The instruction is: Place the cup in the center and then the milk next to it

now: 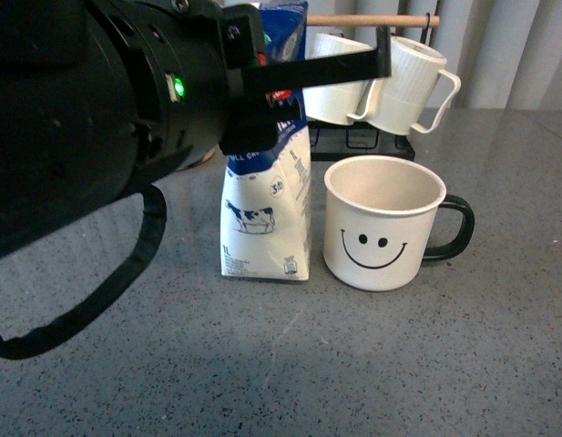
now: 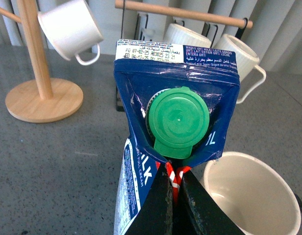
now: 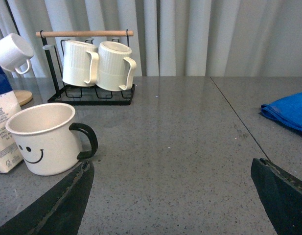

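**Clearances.** The milk (image 1: pixel 267 209) stands upright on the grey table (image 1: pixel 372 364), on the left side of the cup (image 1: pixel 383 223). They are just beside each other, with a thin strip of table showing between their bases. The cup's smiley faces the robot and its black handle points right, away from the carton.

- The black wire rack (image 1: pixel 353 138) with two ribbed mugs (image 1: pixel 403 86) stands well behind both, with open table between.
- A wooden mug tree (image 2: pixel 40 93) carrying a small white cup (image 2: pixel 70 29) stands back and to the left of the carton.
- The tabletop is bare on the near side of both items.
- On the right, past the cup's handle, the surface is open out to a seam in the table (image 3: pixel 239 122) and a blue cloth (image 3: pixel 288 110) beyond it, well apart from the cup.

**Left gripper** (image 2: pixel 174 178) – its two black fingers are drawn nearly together and clamp the carton below the green cap (image 2: pixel 177 122). Red-and-white print shows pinched between them.

**Right gripper** (image 3: pixel 173 196) – its fingers are spread wide, grasp nothing and touch nothing. It sits low over bare table, on the handle side of the cup.
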Controlling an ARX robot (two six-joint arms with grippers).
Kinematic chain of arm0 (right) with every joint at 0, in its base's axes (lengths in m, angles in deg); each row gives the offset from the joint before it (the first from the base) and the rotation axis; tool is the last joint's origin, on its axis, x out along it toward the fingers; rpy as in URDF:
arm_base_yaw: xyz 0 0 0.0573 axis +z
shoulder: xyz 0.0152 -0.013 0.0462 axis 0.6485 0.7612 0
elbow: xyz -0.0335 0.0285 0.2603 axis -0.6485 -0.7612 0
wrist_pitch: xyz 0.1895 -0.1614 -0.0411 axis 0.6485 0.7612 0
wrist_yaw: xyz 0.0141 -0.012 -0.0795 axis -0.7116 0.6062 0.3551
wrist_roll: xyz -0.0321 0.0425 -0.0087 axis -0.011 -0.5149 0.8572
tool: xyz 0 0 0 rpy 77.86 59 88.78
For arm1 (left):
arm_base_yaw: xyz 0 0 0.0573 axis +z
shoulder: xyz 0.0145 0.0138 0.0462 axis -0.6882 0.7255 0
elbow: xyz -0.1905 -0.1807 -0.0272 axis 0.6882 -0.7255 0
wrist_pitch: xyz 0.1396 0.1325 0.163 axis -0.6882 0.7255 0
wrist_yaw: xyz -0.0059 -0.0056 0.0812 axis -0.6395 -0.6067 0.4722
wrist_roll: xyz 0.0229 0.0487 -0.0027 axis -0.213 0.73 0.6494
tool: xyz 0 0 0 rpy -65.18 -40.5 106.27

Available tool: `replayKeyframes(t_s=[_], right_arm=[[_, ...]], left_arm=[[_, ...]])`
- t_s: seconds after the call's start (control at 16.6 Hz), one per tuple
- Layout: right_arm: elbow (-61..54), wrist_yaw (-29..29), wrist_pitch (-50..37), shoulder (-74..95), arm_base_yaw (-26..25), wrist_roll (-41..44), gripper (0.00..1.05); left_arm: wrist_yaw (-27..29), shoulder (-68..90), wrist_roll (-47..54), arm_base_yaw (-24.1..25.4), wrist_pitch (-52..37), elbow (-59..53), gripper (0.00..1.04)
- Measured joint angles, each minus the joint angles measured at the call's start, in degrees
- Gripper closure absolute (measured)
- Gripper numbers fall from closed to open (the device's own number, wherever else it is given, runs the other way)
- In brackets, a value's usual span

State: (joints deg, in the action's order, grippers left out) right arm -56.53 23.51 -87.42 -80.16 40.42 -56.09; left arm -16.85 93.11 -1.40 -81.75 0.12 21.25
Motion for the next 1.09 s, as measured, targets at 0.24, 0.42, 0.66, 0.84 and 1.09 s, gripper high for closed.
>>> replayKeyframes(t_s=[0.24, 0.42, 0.66, 0.84, 1.09], right_arm=[[0.0, 0.02, -0.02, 0.0, 0.0, 0.0, 0.07], [0.0, 0.02, -0.02, 0.0, 0.0, 0.0, 0.07], [0.0, 0.0, 0.0, 0.0, 0.0, 0.0, 0.07], [0.0, 0.0, -0.02, 0.0, 0.0, 0.0, 0.07], [0.0, 0.0, -0.02, 0.0, 0.0, 0.0, 0.07]], left_arm=[[-0.24, 0.63, -1.14, -0.55, -0.42, -0.22, 1.03], [0.13, 0.66, -1.31, -0.66, -0.46, -0.28, 0.94], [-0.11, 0.09, -2.03, -0.92, 0.04, -0.31, 0.48], [-0.33, -1.6, -2.75, -1.09, 1.11, -0.85, 0.16], [-0.59, -4.79, -3.1, -1.84, 2.12, -1.11, 0.07]])
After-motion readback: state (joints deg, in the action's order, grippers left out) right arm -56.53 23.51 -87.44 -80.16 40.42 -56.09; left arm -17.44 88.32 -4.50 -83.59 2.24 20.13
